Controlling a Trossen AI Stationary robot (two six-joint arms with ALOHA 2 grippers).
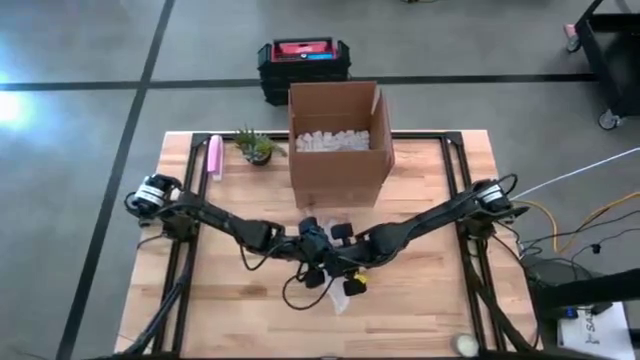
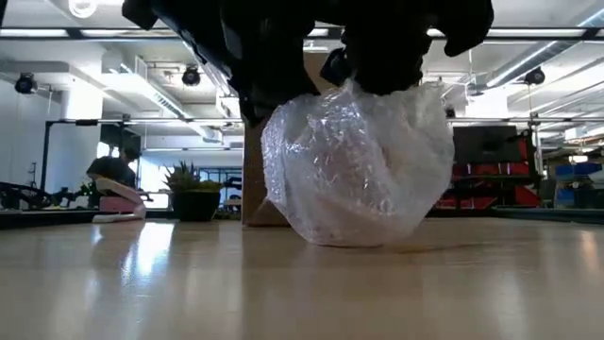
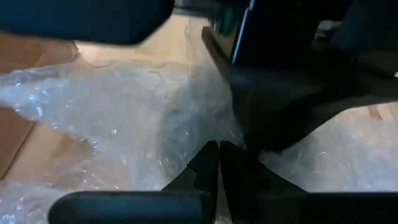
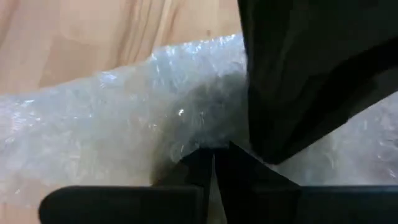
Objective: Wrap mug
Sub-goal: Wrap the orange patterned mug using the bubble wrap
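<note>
Mug bundle (image 2: 357,170), hidden inside clear bubble wrap, sits on the wooden counter (image 2: 142,283) near its middle. Left gripper (image 3: 217,163) and right gripper (image 4: 214,163) meet above it, each with jaws closed on gathered bubble wrap at the bundle's top. Behind stands an open cardboard box (image 1: 338,140); beside that, a small potted plant (image 1: 257,146) and a pink object (image 1: 214,156).
</note>
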